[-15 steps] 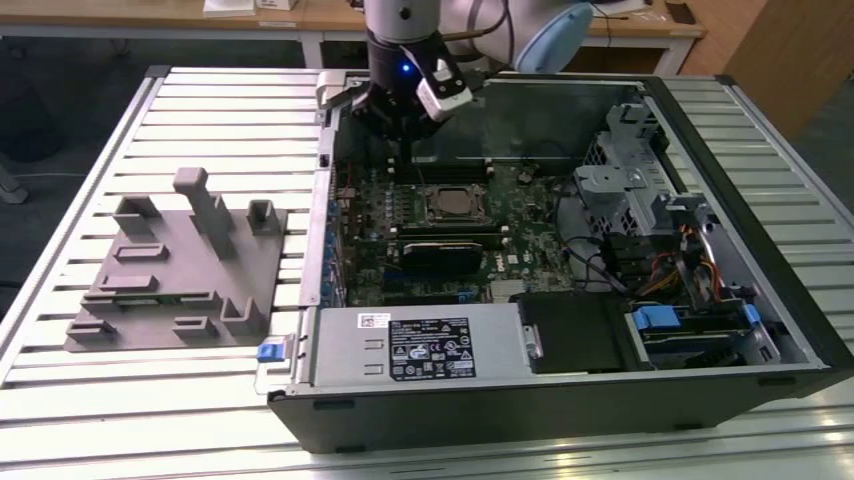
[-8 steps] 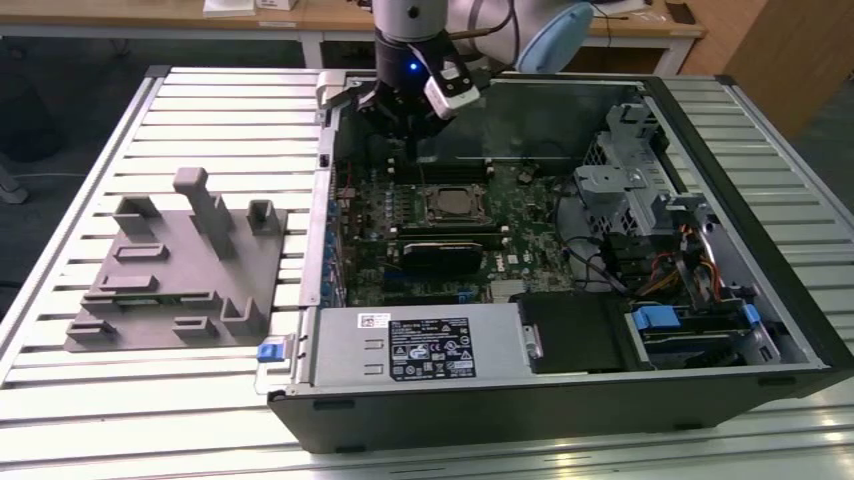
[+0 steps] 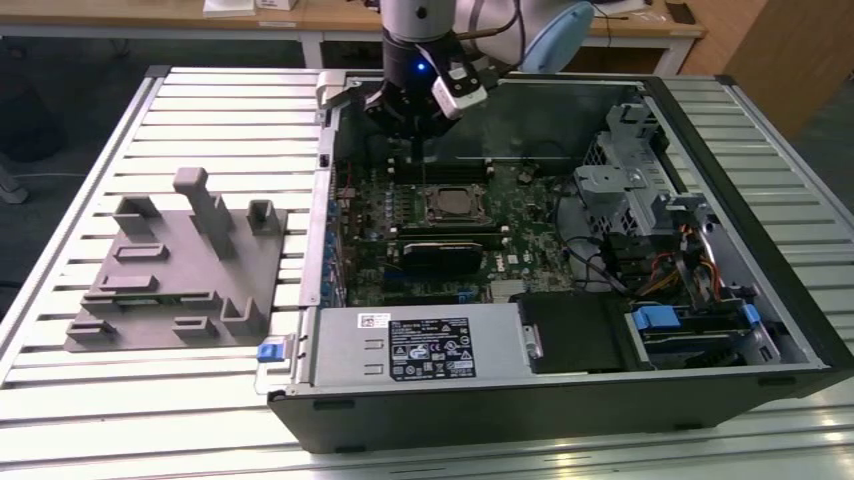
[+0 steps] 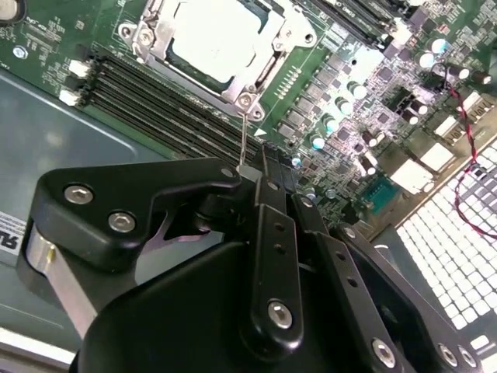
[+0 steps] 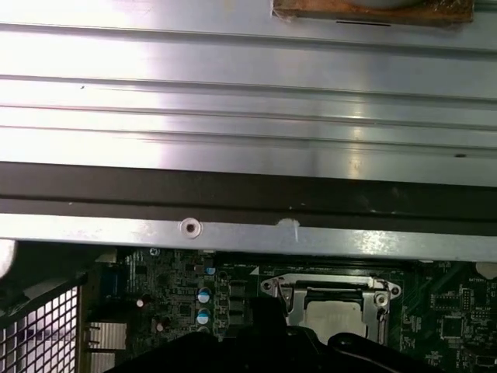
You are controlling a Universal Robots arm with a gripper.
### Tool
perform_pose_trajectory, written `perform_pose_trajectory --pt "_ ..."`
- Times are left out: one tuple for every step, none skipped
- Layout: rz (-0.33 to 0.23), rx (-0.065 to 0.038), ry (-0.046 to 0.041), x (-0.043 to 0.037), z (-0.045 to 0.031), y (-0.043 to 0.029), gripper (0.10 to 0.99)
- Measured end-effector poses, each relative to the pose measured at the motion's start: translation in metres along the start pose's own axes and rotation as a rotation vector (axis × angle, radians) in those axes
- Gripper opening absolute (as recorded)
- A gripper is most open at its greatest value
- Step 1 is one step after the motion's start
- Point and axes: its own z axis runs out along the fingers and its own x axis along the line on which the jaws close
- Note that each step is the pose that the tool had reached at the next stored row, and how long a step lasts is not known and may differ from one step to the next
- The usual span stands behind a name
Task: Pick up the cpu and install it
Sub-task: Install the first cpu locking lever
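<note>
1 cpu [image 4: 208, 37] sits in the motherboard socket [image 4: 256, 74]; light, stiff, fragile, best gripped by its edges. The pincer [image 4: 260, 175] hangs above it, closed on the socket's thin metal lever.

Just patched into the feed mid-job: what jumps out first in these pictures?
The open computer case lying on the slatted table, its green motherboard exposed. The cpu sits in its metal socket frame mid-board, and the gripper reaches down inside the case, near that socket.
</note>
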Motion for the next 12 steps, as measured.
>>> perform_pose_trajectory --pt "0.0 0.0 0.0 -0.0006 0.0001 0.0 0.106" --pt "0.0 0.0 -0.0001 -0.0012 0.0001 0.0 0.106" --pt "0.0 0.0 0.0 -0.0018 0.0002 0.0 0.106" --pt "0.0 0.0 -0.0001 -0.0024 0.0002 -0.0001 0.106" --pt "0.0 0.0 0.0 -0.003 0.0002 -0.0001 0.106" --pt "0.0 0.0 -0.0001 -0.0036 0.0003 -0.0001 0.106" --pt "0.0 0.0 -0.0001 -0.0042 0.0004 -0.0001 0.106" --pt "0.0 0.0 -0.0001 -0.0049 0.0004 -0.0001 0.106" --pt "0.0 0.0 -0.0001 -0.0057 0.0005 -0.0001 0.106" --pt "0.0 0.0 -0.0001 -0.0062 0.0006 -0.0001 0.106" --pt "0.0 0.0 -0.0001 -0.0067 0.0006 -0.0002 0.106" --pt "0.0 0.0 0.0 -0.0074 0.0007 -0.0002 0.106"
